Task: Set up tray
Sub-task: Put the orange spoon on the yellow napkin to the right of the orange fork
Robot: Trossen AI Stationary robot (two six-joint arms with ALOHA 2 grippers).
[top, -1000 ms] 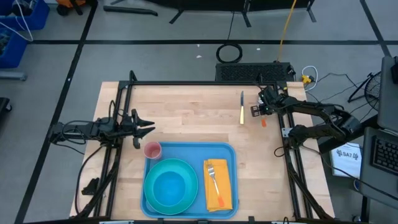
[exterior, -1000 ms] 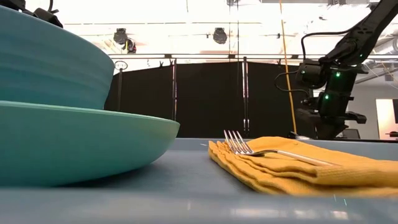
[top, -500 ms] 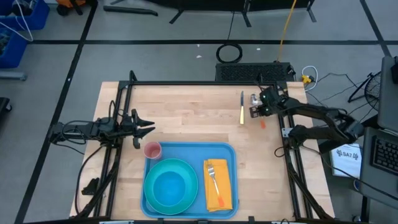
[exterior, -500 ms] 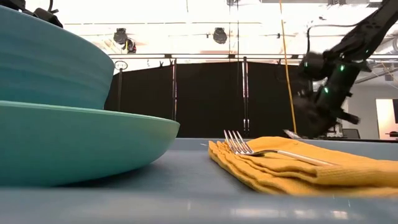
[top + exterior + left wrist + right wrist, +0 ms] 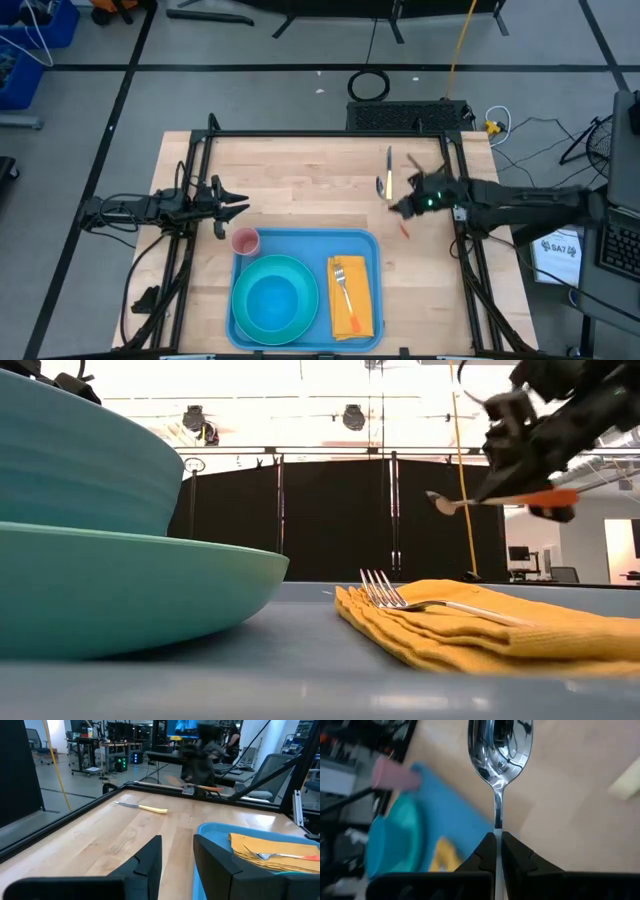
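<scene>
Since the earlier frame the right gripper (image 5: 400,207) has swung from the table's far right toward the tray (image 5: 305,240), lifting a spoon (image 5: 382,185). High view: tray at near edge. Low view: spoon (image 5: 447,504) held aloft. Right wrist: fingers (image 5: 487,847) clamped on its handle. Left gripper (image 5: 238,206) waits left, half open.

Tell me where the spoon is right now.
The spoon is clamped in the right gripper, lifted off the table on the right side, between the yellow-handled knife and the tray's far right corner.
</scene>
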